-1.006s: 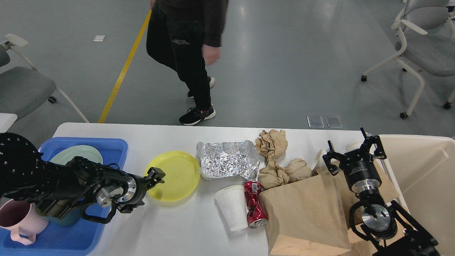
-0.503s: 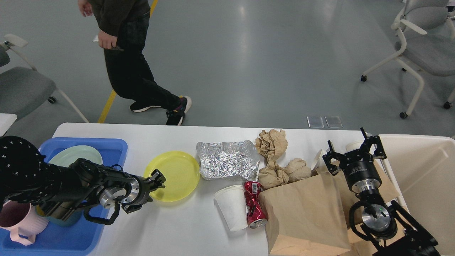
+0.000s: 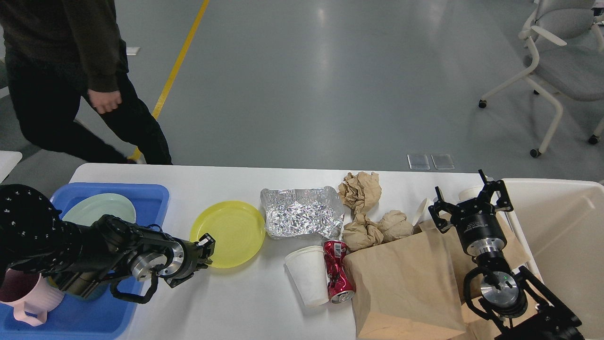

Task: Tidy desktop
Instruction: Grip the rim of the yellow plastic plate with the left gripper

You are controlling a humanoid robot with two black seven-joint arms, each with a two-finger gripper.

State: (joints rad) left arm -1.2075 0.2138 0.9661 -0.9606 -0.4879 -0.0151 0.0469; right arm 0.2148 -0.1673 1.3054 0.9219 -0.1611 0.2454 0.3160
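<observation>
The white desktop [image 3: 236,302] carries a yellow plate [image 3: 231,233], a crumpled foil sheet [image 3: 302,212], three crumpled brown paper balls [image 3: 361,189], a tipped white paper cup [image 3: 309,274], a crushed red can [image 3: 337,271] and a brown paper bag [image 3: 406,283]. My left gripper [image 3: 206,249] is at the plate's near-left rim; its dark fingers cannot be told apart. My right gripper [image 3: 467,200] is wide open and empty, above the bag's far right corner, beside a small white cup [image 3: 420,211].
A blue tray [image 3: 155,193] at the left holds a pale green plate [image 3: 99,208] and a pink mug [image 3: 23,293]. A cream bin [image 3: 561,236] stands at the table's right end. A person [image 3: 71,94] walks behind the far left corner. A chair [image 3: 561,61] stands far right.
My left gripper has dropped slightly and drawn back to the yellow plate's near-left rim. The person has walked from behind the middle to the far left. The right arm has not moved.
</observation>
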